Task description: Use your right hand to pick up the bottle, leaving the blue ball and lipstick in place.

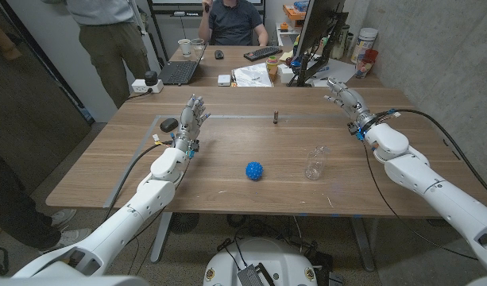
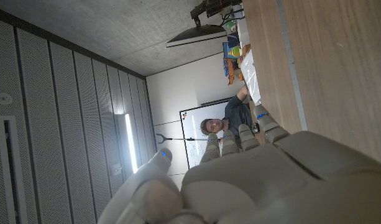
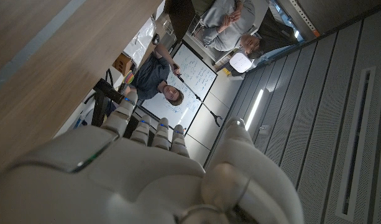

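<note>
Left robot hand (image 1: 193,117) raised at counter's (image 1: 227,191) left, fingers apart, holding nothing. Blue ball (image 1: 253,170) near centre front, lipstick (image 1: 275,117) upright farther back. Bottle (image 1: 314,162) standing right of ball, untouched. Right robot hand (image 1: 344,96) far right rear, fingers spread, empty, well apart from bottle. Step judged: approach not begun. Next: swing right robot hand inward and forward to bottle, clear of ball.

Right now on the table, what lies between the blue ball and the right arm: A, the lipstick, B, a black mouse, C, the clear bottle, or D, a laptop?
C: in the head view the clear bottle stands just right of the blue ball, toward the right hand.
</note>
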`<state>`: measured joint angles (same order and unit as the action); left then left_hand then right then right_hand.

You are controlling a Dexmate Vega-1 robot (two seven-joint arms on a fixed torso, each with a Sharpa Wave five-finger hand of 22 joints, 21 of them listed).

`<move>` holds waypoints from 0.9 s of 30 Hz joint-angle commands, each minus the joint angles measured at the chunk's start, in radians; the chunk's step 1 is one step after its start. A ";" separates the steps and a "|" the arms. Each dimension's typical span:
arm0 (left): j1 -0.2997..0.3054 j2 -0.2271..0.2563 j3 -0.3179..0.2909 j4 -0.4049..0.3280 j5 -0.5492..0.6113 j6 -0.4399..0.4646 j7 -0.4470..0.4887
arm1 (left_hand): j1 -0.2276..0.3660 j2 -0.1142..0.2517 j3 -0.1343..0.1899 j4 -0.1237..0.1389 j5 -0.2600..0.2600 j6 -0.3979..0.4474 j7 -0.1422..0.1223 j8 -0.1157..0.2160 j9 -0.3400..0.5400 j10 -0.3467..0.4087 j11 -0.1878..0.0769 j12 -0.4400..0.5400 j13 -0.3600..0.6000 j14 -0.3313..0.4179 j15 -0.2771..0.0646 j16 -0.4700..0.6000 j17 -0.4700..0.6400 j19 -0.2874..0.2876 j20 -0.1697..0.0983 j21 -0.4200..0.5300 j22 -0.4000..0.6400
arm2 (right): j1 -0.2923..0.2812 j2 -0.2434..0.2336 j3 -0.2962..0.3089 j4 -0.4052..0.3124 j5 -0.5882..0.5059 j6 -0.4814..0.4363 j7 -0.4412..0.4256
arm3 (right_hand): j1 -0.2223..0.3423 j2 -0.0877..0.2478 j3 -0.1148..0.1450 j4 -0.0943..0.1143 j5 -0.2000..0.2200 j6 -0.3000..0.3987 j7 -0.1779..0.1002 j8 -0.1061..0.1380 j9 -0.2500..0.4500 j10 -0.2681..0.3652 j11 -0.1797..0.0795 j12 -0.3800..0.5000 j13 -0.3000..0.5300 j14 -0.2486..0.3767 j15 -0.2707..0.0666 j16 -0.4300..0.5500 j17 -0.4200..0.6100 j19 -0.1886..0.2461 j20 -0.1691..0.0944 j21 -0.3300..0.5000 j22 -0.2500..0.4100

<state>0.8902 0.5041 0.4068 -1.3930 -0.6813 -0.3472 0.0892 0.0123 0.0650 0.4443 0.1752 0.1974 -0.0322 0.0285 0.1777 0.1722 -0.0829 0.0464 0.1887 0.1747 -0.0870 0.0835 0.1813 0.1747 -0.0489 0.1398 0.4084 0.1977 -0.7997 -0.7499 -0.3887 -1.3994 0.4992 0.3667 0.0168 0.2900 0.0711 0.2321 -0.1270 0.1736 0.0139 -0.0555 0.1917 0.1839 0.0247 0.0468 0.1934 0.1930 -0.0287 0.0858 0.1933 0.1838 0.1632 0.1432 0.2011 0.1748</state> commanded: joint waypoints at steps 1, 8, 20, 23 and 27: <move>0.002 0.006 0.006 -0.006 -0.008 0.002 -0.007 | 0.001 0.078 0.004 0.000 0.005 -0.003 0.007 0.005 0.003 -0.008 -0.004 0.006 0.005 -0.005 0.001 0.005 0.005 0.001 0.007 0.003 0.002 | -0.064 -0.102 0.051 -0.134 -0.103 -0.019 -0.122 | 0.002 -0.010 -0.005 0.001 0.008 0.021 0.006 0.010 0.005 -0.003 -0.001 0.005 0.004 0.002 0.006 0.002 0.002 0.001 0.010 -0.001 0.001; 0.003 0.005 0.010 -0.006 -0.012 -0.001 -0.015 | 0.001 0.078 0.004 0.000 0.005 -0.003 0.007 0.004 0.003 -0.007 -0.003 0.006 0.005 -0.005 0.002 0.005 0.005 0.001 0.005 0.003 0.002 | -0.119 -0.150 0.093 -0.207 -0.134 -0.047 -0.179 | 0.005 -0.012 -0.006 -0.001 0.009 0.022 0.005 0.010 0.006 -0.002 -0.002 0.006 0.005 0.004 0.006 0.003 0.002 0.002 0.013 -0.002 0.001; 0.017 0.014 0.013 -0.029 -0.006 -0.006 -0.009 | 0.001 0.078 0.004 0.000 0.006 -0.003 0.007 0.004 0.003 -0.008 -0.003 0.006 0.005 -0.005 0.001 0.005 0.005 0.002 0.006 0.002 0.002 | -0.278 -0.234 0.229 -0.354 -0.197 -0.098 -0.300 | 0.008 -0.014 -0.007 -0.003 0.010 0.020 0.008 0.008 0.007 0.000 0.000 0.007 0.005 0.009 0.008 0.004 0.002 0.007 0.019 -0.001 0.001; 0.020 0.014 0.015 -0.034 -0.008 -0.007 -0.012 | 0.001 0.078 0.004 0.000 0.006 -0.003 0.006 0.005 0.003 -0.008 -0.004 0.006 0.005 -0.005 0.001 0.005 0.005 0.001 0.007 0.002 0.002 | -0.326 -0.246 0.273 -0.386 -0.210 -0.105 -0.320 | 0.009 -0.015 -0.007 -0.004 0.010 0.019 0.008 0.008 0.007 0.000 -0.001 0.007 0.005 0.011 0.005 0.005 0.002 0.007 0.022 -0.001 0.001; 0.025 0.019 0.017 -0.043 -0.010 -0.006 -0.017 | 0.001 0.078 0.004 0.000 0.006 -0.003 0.006 0.005 0.003 -0.007 -0.004 0.006 0.005 -0.005 0.002 0.005 0.005 0.002 0.007 0.002 0.002 | -0.399 -0.253 0.342 -0.444 -0.243 -0.137 -0.357 | 0.010 -0.017 -0.008 -0.004 0.010 0.020 0.009 0.008 0.007 0.001 -0.001 0.007 0.005 0.012 0.005 0.005 0.001 0.008 0.024 -0.001 0.001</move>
<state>0.9036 0.5152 0.4189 -1.4174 -0.6883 -0.3511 0.0807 0.0124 0.0650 0.4442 0.1751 0.1973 -0.0321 0.0285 0.1777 0.1724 -0.0829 0.0465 0.1887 0.1745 -0.0870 0.0835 0.1812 0.1746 -0.0490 0.1397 0.4084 0.1976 -1.0360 -0.9515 -0.1942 -1.7064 0.3203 0.2852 -0.2480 0.2957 0.0656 0.2292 -0.1298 0.1774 0.0289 -0.0430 0.1936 0.1886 0.0248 0.0465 0.1934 0.1928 -0.0230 0.0911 0.1933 0.1837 0.1653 0.1592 0.2011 0.1746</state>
